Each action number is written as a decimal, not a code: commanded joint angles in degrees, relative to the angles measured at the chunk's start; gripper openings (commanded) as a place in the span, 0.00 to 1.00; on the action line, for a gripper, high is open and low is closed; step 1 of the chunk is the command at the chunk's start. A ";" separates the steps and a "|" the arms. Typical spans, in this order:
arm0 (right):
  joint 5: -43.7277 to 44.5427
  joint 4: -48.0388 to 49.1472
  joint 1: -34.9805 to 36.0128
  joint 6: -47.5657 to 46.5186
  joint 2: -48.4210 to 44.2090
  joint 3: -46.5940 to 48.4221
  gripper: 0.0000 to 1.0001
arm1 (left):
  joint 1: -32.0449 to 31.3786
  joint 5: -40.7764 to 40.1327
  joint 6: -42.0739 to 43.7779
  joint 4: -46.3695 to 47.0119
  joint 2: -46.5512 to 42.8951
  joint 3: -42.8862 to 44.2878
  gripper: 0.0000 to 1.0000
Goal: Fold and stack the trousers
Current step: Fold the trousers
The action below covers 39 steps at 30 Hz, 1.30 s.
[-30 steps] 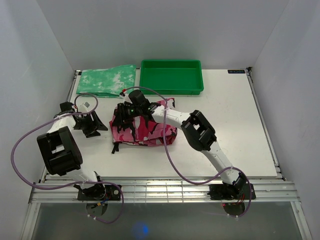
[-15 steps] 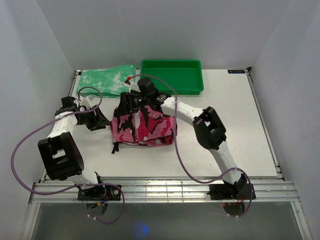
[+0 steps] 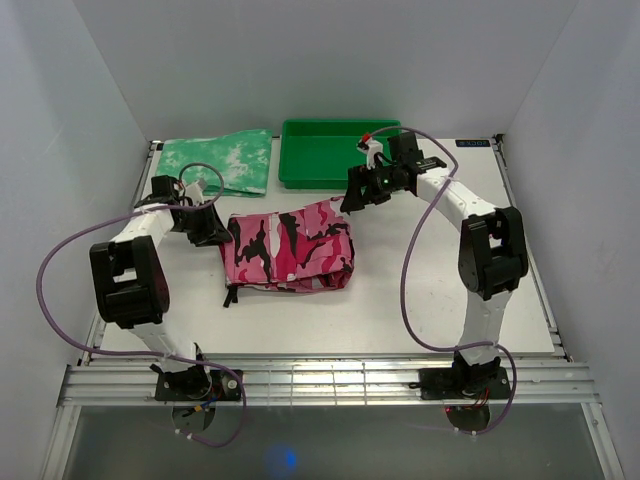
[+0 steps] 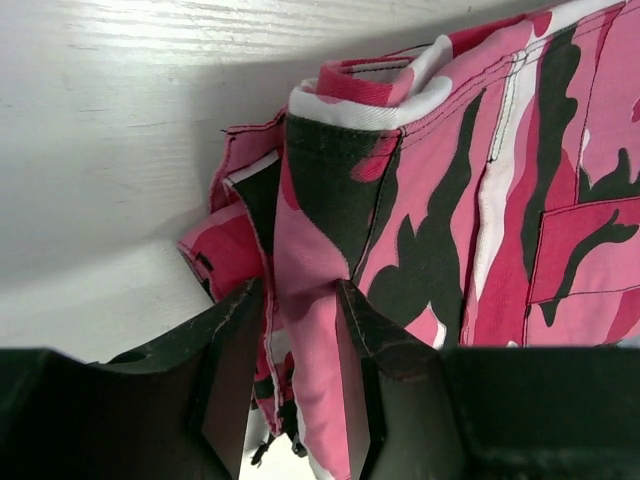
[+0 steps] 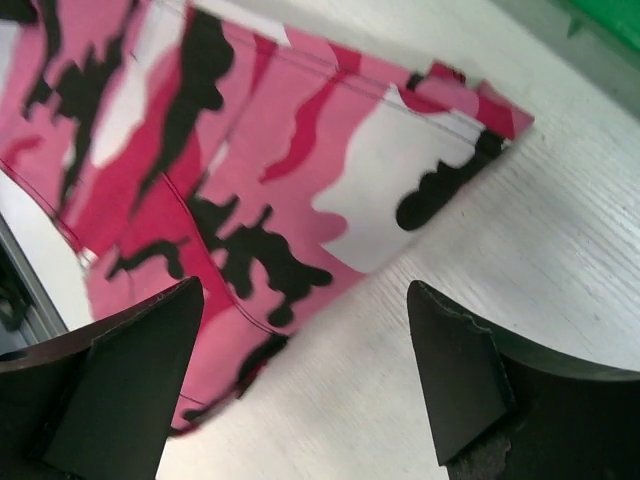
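Note:
The trousers [image 3: 290, 250], in pink, white and black camouflage, lie folded into a rough rectangle at the middle of the table. My left gripper [image 3: 215, 232] is at their left edge. In the left wrist view its fingers [image 4: 370, 340] straddle a hanging pink fold of the trousers [image 4: 450, 200], with a small gap still showing on one side. My right gripper [image 3: 352, 195] hovers open just past the far right corner of the trousers [image 5: 230, 170]. The trousers' edge and bare table show between the right gripper's [image 5: 305, 300] fingers.
A green tray [image 3: 300, 180] stands at the back, right behind my right gripper, and its edge [image 5: 610, 20] shows in the right wrist view. A mottled green-and-white folded cloth [image 3: 215, 162] lies at the back left. White table [image 3: 450, 280] stretches to the right of the trousers.
My right gripper let go of the trousers, opened wide and swung back right toward the tray. The trousers now lie flatter. My left gripper moved in onto their left edge, its jaws narrowing.

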 commanded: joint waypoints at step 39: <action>42.96 31.15 22.91 16.95 -26.89 -47.91 0.56 | -2.60 9.76 -2.37 -4.40 -3.55 0.90 0.00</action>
